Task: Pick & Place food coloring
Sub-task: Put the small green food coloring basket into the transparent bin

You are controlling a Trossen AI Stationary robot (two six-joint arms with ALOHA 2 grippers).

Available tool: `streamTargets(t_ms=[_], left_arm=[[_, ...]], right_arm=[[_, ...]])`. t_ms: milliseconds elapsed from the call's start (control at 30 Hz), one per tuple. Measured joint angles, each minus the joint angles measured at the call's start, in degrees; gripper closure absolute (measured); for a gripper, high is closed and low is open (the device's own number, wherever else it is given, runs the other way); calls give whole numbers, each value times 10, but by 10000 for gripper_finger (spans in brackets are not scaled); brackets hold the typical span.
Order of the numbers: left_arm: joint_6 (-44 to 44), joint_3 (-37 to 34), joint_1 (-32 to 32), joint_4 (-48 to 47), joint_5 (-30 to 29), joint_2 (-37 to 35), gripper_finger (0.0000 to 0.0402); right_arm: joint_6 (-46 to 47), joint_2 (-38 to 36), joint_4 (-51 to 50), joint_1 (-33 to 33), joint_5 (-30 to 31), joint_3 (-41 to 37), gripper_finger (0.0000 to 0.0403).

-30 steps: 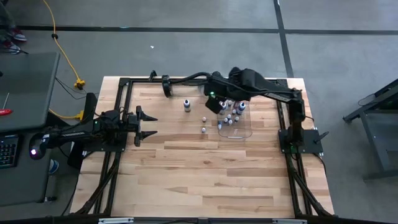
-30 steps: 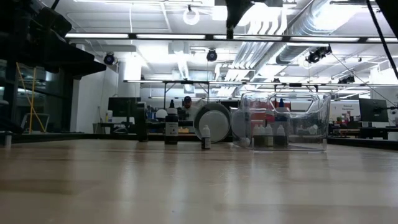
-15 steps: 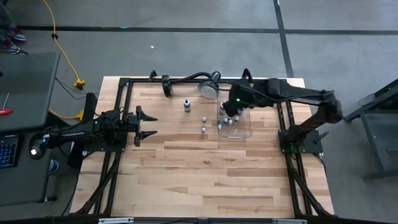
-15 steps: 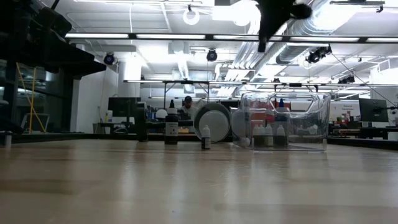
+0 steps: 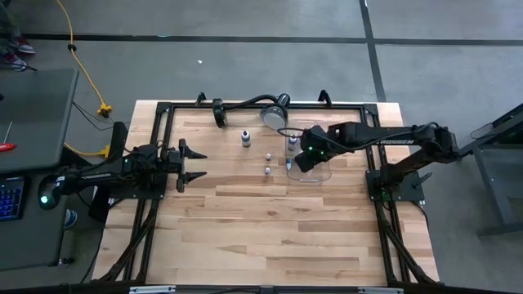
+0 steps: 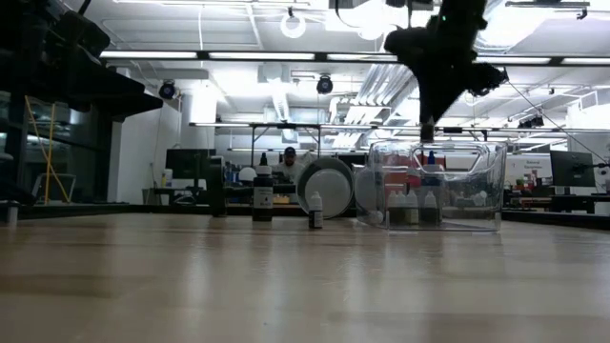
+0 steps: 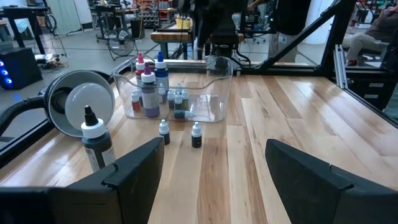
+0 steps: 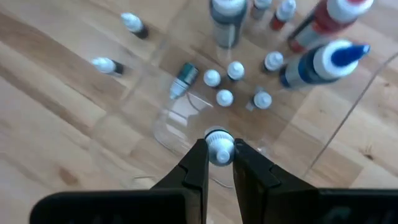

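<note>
Right wrist view is showing the small food coloring bottle (image 8: pixel 218 149) pinched by its white cap between the two fingers of the right gripper (image 8: pixel 218 163), which is clamping on it while hanging above the clear plastic tray (image 8: pixel 186 134). The main risk, as I judge it, is the bottle landing on the others already standing in the tray (image 8: pixel 225 98) and knocking them over; one green-bodied bottle (image 8: pixel 182 80) is already lying on its side there. A thin pinch on a rounded cap could also be letting the bottle twist or slip before it is low enough, and a drop from height might be sending it bouncing against the tray wall. The held bottle appears to be hanging upright, cap toward the camera and body pointing down at the tray floor, so its long axis is running vertically, though the body itself is hidden beneath the cap. Three bottles (image 5: pixel 267 170) are standing loose on the table left of the tray. At the table's left edge the left gripper (image 5: pixel 194 164) is waiting with its fingers spread apart, holding nothing.
</note>
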Motion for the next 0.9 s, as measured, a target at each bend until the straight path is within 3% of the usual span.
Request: streamTargets(t_ms=[500,900], left_arm=[[0,0,0,0,0,0,124],[0,0,0,0,0,0,124]], right_arm=[[66,0,132,4,18,-149,357],[48,39,176,-13,7,-170,358]])
